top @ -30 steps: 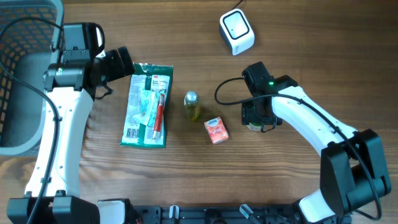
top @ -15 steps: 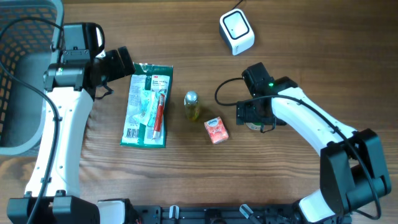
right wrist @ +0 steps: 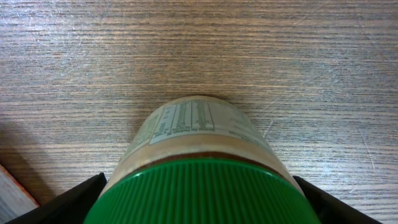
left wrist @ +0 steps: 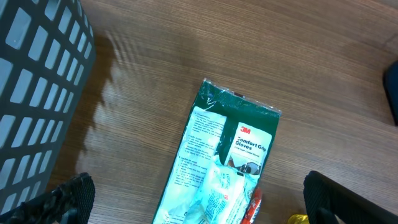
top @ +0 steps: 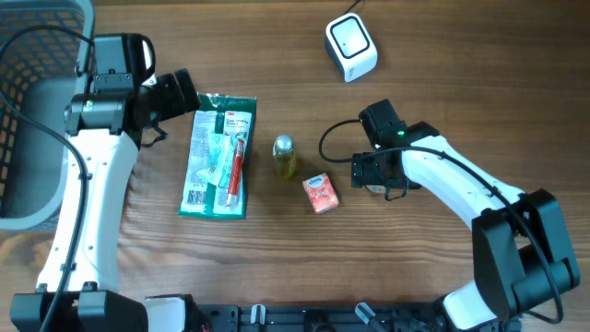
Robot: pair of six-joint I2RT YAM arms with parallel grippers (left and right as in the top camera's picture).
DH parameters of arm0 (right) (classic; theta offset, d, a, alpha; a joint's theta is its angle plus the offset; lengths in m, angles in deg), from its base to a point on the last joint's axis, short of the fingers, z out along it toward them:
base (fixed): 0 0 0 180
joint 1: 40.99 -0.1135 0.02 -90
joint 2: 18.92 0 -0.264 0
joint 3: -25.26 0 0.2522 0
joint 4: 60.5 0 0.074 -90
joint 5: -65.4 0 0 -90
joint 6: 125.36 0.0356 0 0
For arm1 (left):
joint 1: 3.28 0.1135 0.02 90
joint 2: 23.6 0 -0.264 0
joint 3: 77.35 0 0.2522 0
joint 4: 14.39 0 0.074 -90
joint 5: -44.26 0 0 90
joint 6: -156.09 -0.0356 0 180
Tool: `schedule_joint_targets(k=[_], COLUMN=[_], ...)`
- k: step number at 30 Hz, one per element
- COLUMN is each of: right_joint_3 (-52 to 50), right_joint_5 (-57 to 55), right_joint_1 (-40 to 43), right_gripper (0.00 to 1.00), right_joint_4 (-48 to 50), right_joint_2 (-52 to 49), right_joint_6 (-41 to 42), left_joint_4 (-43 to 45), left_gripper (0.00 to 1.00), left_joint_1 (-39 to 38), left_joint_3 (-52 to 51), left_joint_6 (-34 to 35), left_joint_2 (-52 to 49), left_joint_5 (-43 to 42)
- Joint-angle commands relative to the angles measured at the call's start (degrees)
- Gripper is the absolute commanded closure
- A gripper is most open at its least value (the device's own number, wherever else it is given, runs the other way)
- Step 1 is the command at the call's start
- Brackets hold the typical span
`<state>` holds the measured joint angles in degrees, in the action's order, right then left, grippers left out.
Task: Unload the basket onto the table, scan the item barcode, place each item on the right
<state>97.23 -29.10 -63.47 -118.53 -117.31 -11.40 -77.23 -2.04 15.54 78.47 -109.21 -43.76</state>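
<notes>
Right gripper (right wrist: 199,202) is straddling the jar (right wrist: 198,124) wide, hold unclear; left gripper (left wrist: 199,202) is hanging wide open, empty, over the gloves (left wrist: 211,155).

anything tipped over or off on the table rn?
No: the green-lidded, paper-labelled jar appears to stand upright on the wooden table, between the fingers of the right gripper. No spill or damage shows; the small pink box sits askew.
</notes>
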Motion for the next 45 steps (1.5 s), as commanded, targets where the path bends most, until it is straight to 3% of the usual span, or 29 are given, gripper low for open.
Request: schedule_joint_targets(k=[1,19,25,32,37,45], right_joint_3=[1.53,1.46,1.46,6.62,11.02,11.06], right_joint_5=[0.37,-0.48,-0.2,4.39,14.25,40.13], right_joint_1=[-0.15,0.37,0.42,2.27,3.8,3.87], right_gripper=[0.07,0.08,0.28,0.38,0.42,0.51], right_joint_4=[-0.04,2.21,1.38,-4.04,-9.33,-16.13], right_joint_2=[-0.72,-0.72,-0.72,0.2,0.48,0.46], right_joint_6=[0.2,0.17,0.7,0.52,-0.02,0.13], left_joint_4=[0.15,0.15,0.15,0.15,0.15,0.15], left_gripper=[0.0,0.0,0.0,0.0,0.0,0.0], left_joint_1=[0.22,0.22,0.22,0.22,0.22,0.22], left_joint_3=[0.81,0.81,0.81,0.81,0.81,0.81], left_joint_6=[0.5,0.5,0.5,0.5,0.5,0.5], left_joint_2=[0.42,0.42,0.42,0.42,0.42,0.42], left_joint_5=[-0.44,-0.44,-0.44,-0.44,-0.44,-0.44])
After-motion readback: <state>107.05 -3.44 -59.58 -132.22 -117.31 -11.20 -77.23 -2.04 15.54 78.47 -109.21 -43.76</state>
